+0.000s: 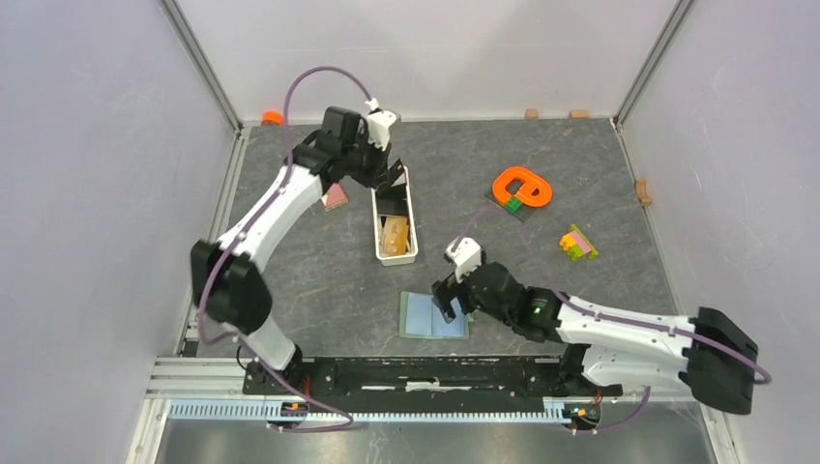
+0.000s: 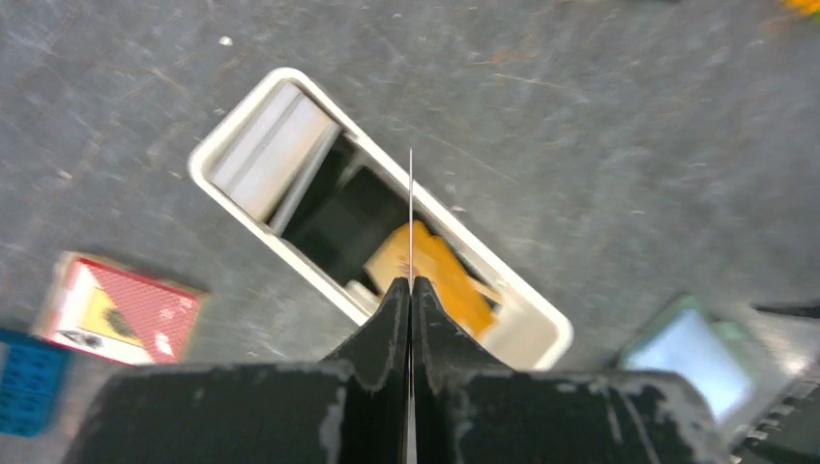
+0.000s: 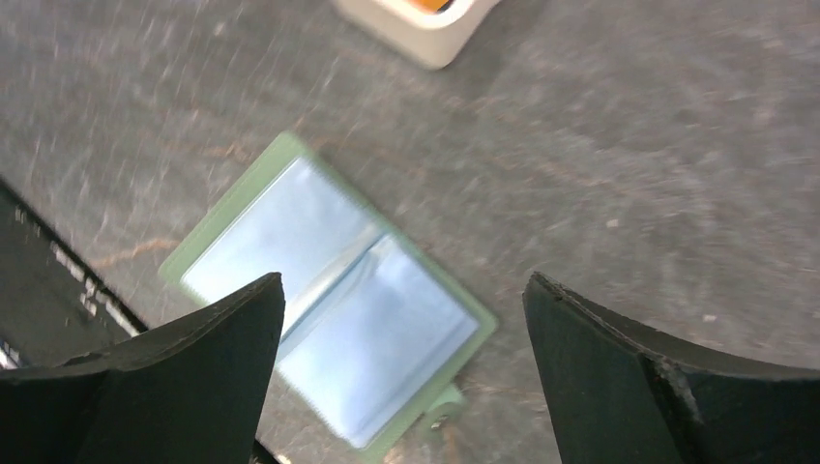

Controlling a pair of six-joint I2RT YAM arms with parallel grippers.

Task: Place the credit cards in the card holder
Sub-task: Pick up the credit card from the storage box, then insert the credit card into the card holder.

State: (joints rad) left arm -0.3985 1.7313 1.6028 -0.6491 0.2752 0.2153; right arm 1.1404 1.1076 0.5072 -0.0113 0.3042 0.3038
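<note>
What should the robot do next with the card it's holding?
Probably carry it over to the wallet: the left fingers pinch a card above the white tray, and the wallet lies open, with the right fingers spread wide above it.

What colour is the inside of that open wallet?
Pale blue inside the wallet, with a green edge; clearest in the right wrist view.

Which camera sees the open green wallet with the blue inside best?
The right wrist view: the open sage-green folding card holder lies spread flat there, its pale blue inside big and close. The top view shows the holder small. The left wrist view catches only a blurry piece at the picture's right edge.
</note>
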